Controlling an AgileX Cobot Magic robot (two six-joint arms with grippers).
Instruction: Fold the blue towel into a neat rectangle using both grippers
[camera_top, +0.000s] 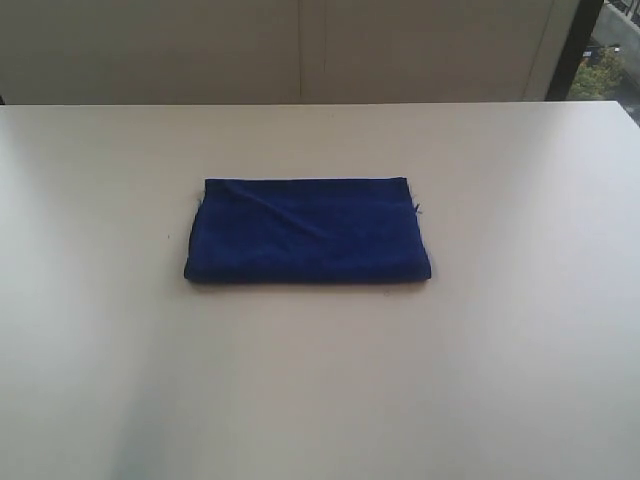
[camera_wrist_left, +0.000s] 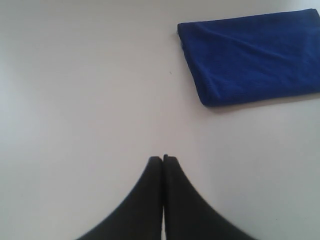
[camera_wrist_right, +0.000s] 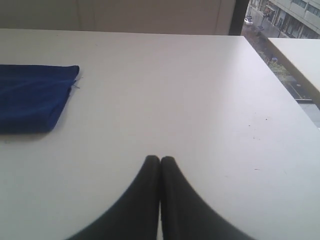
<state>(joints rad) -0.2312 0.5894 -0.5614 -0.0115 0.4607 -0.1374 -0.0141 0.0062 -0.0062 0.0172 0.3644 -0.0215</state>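
Note:
The blue towel (camera_top: 307, 231) lies folded into a flat rectangle in the middle of the white table (camera_top: 500, 330), with a diagonal crease across its top. The exterior view shows neither arm. In the left wrist view my left gripper (camera_wrist_left: 163, 159) is shut and empty over bare table, well apart from the blue towel (camera_wrist_left: 252, 57). My right gripper (camera_wrist_right: 160, 159) is likewise shut with nothing in it, and one end of the blue towel (camera_wrist_right: 32, 96) shows some way off to the side.
The table's far edge (camera_top: 320, 104) meets a pale wall. In the right wrist view the table's side edge (camera_wrist_right: 290, 92) borders a window with a street outside. A small loose thread (camera_top: 416, 208) sticks out at the towel's right edge.

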